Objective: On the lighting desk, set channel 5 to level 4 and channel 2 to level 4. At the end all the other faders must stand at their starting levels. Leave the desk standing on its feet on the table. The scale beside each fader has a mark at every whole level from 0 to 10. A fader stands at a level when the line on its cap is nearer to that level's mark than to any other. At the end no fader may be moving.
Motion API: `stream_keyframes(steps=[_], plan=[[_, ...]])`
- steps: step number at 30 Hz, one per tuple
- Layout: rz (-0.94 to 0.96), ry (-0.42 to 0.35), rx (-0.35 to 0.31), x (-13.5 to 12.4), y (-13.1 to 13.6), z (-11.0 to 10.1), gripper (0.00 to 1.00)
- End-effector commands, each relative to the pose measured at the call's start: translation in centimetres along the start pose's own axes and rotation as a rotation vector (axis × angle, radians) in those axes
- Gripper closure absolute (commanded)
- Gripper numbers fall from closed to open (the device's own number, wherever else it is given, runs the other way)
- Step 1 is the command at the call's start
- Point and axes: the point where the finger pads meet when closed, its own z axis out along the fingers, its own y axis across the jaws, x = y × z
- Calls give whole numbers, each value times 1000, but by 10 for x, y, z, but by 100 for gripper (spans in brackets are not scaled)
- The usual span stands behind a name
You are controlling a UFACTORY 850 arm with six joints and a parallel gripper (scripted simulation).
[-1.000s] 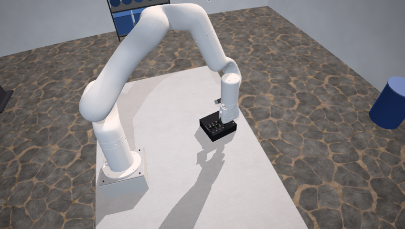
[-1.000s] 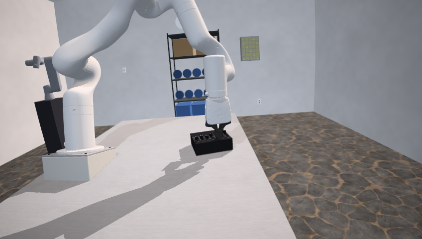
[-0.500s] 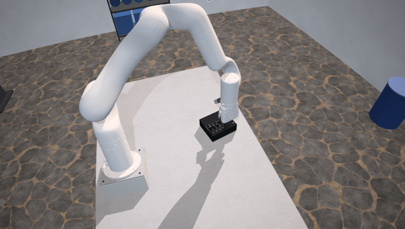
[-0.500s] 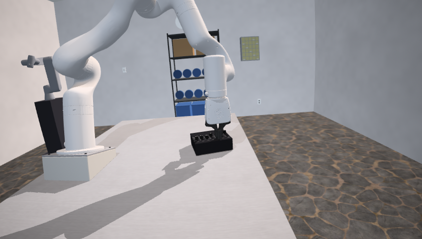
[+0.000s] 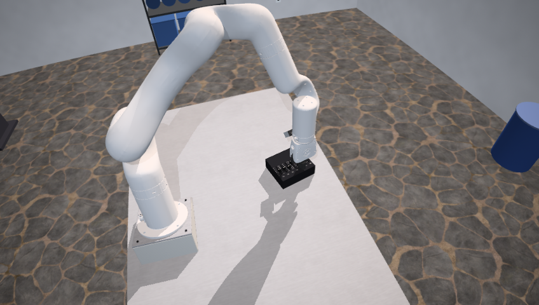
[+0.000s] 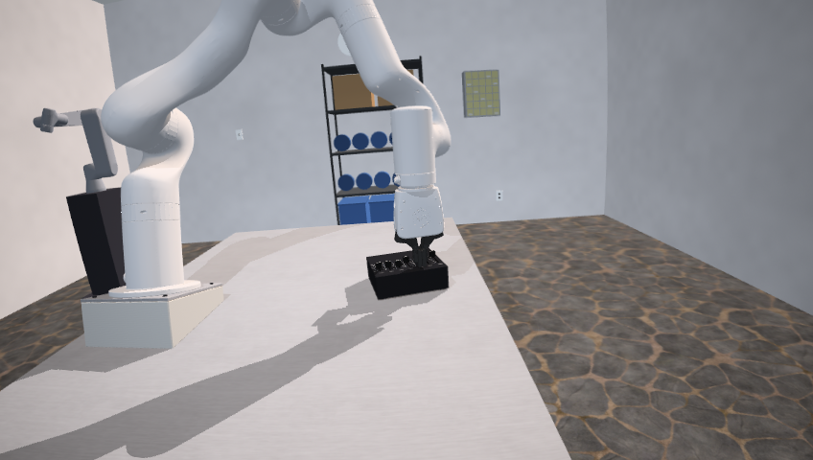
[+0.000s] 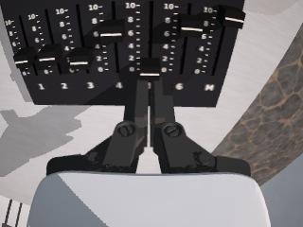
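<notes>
The black lighting desk (image 5: 295, 177) (image 6: 407, 283) stands on its feet near the right edge of the white table (image 5: 227, 158) (image 6: 285, 370). In the wrist view its faders are labelled 1 to 6 and M. My gripper (image 7: 149, 92) (image 6: 421, 259) (image 5: 297, 161) is shut and empty. Its tips point down on the near side of the channel 5 cap (image 7: 151, 71), which sits near the bottom of its scale. The channel 2 cap (image 7: 47, 59) stands low on its scale, level with the channel 1 cap (image 7: 22, 60) and the channel 3 cap (image 7: 79, 60). The channel 4 cap (image 7: 110, 33), the channel 6 cap (image 7: 191, 26) and the M cap (image 7: 234, 18) stand higher.
The arm's base (image 5: 164, 241) (image 6: 148, 319) is mounted at the table's left side. The table edge runs close behind the desk on the right. A shelf rack (image 6: 364, 148) stands at the back wall and a blue barrel (image 5: 518, 138) on the floor to the right.
</notes>
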Motion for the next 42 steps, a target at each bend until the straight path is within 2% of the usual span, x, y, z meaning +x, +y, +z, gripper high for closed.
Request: stream_keyframes(steps=[1,42], plan=[[0,0,-2,3,1,-1,100],[0,0,-2,13,1,-1,100]])
